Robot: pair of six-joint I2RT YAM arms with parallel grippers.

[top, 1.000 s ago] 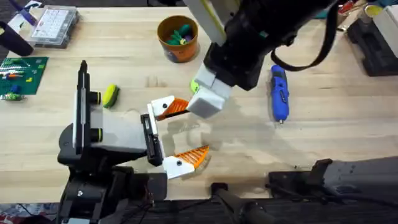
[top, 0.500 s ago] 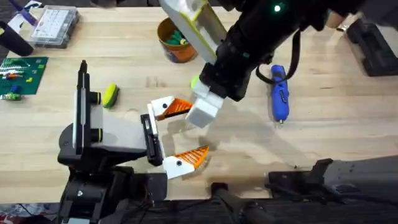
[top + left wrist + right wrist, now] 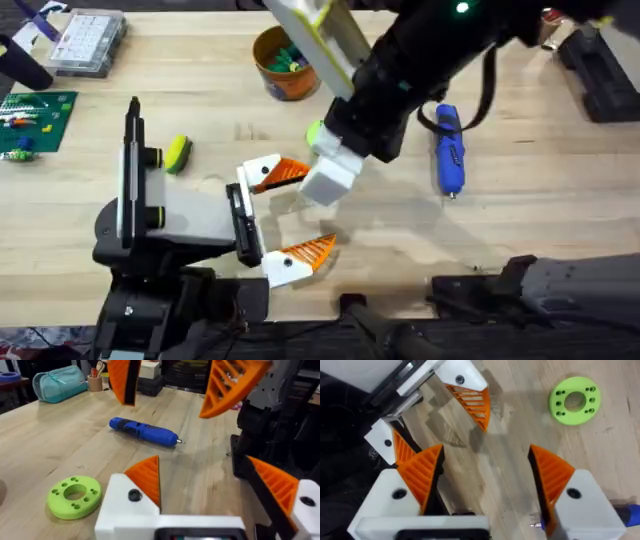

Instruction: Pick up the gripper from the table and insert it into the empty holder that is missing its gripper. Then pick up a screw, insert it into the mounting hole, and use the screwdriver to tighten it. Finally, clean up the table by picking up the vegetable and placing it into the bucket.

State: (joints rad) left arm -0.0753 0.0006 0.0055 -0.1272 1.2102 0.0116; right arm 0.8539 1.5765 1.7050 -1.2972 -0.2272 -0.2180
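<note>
The orange ribbed gripper (image 3: 278, 172) with its white base sits mounted on my left arm's holder, opposite a paler orange finger (image 3: 312, 251). My left gripper (image 3: 318, 205) (image 3: 202, 462) is open and is raised above the table (image 3: 400, 230). My right gripper (image 3: 326, 184) (image 3: 485, 452) hovers open just above and beyond it, holding nothing. A dark round spot (image 3: 134, 495) marks the mounting hole in the white base. The blue screwdriver (image 3: 448, 150) (image 3: 142, 431) lies to the right. The corn vegetable (image 3: 178, 153) lies to the left. The orange bucket (image 3: 286, 62) stands at the back. A screw is too small to tell.
A lime-green ring (image 3: 314, 131) (image 3: 574, 400) lies beside the right gripper. A clear parts box (image 3: 88, 40) and a green board (image 3: 35, 118) sit at the far left. Dark equipment (image 3: 600, 70) occupies the far right corner.
The right arm came down and slightly nearer the left gripper during the first half second, then held almost still. The left arm and the table objects stayed put.
</note>
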